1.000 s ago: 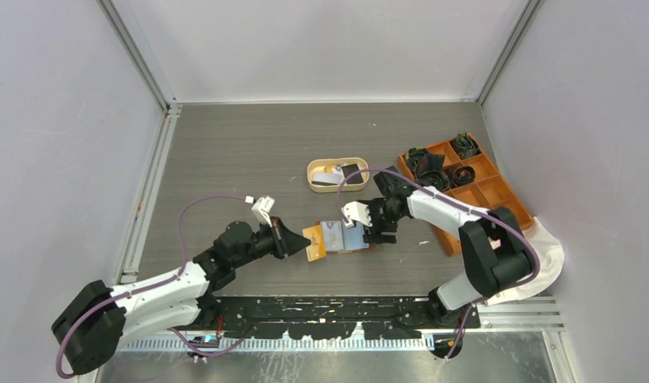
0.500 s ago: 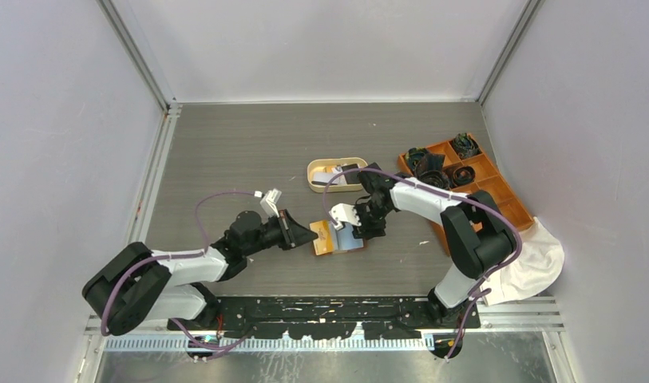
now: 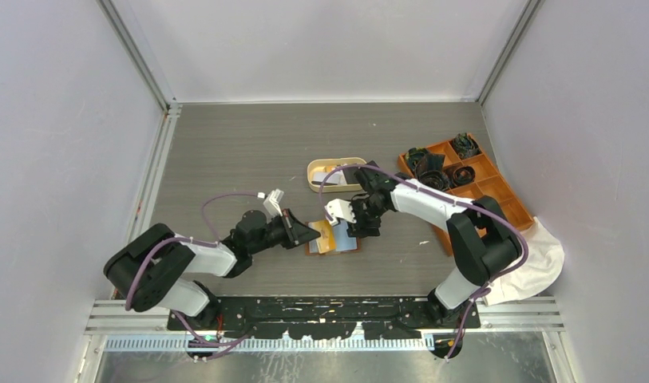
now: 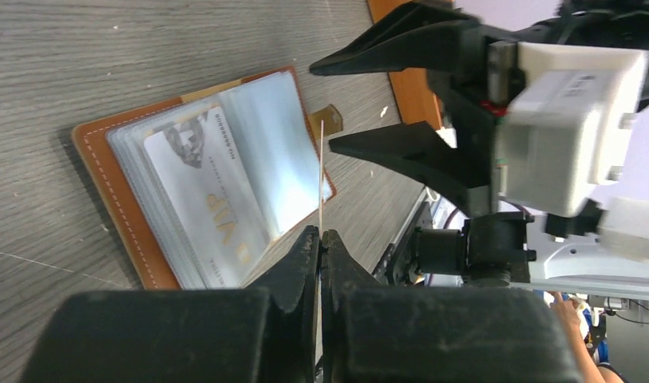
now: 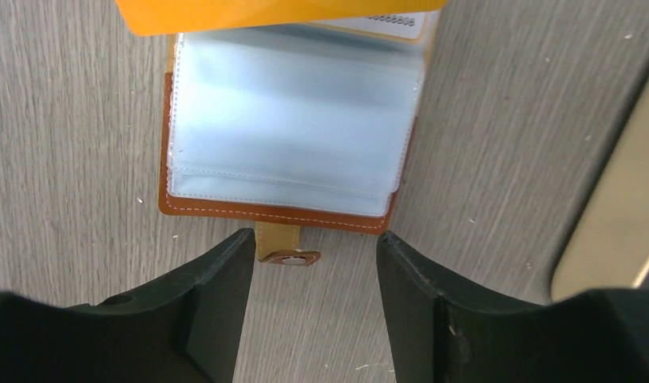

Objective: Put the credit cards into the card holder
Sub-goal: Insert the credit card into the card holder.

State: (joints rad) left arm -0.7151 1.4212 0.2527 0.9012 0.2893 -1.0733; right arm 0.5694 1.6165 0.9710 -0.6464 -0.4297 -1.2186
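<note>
Currently the card holder [image 5: 289, 136] lies open and flat on the table [image 3: 225, 152], mid-table between both grippers, clear sleeves facing up. One sleeve holds a pale card [image 4: 217, 199] printed VIP. The snap tab [image 5: 287, 255] points toward the right gripper [image 5: 309, 239], whose fingers are spread to either side of the tab. The left gripper [image 4: 319, 239] is pinching an orange card [image 5: 265, 12], held nearly flat over the sleeves; contact with them cannot be told. A cream oval tray [image 3: 314, 177] sits just behind the holder, and an orange compartment box [image 3: 496, 195] at right.

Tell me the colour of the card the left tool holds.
The card is orange, clearest in the right wrist view.
</note>
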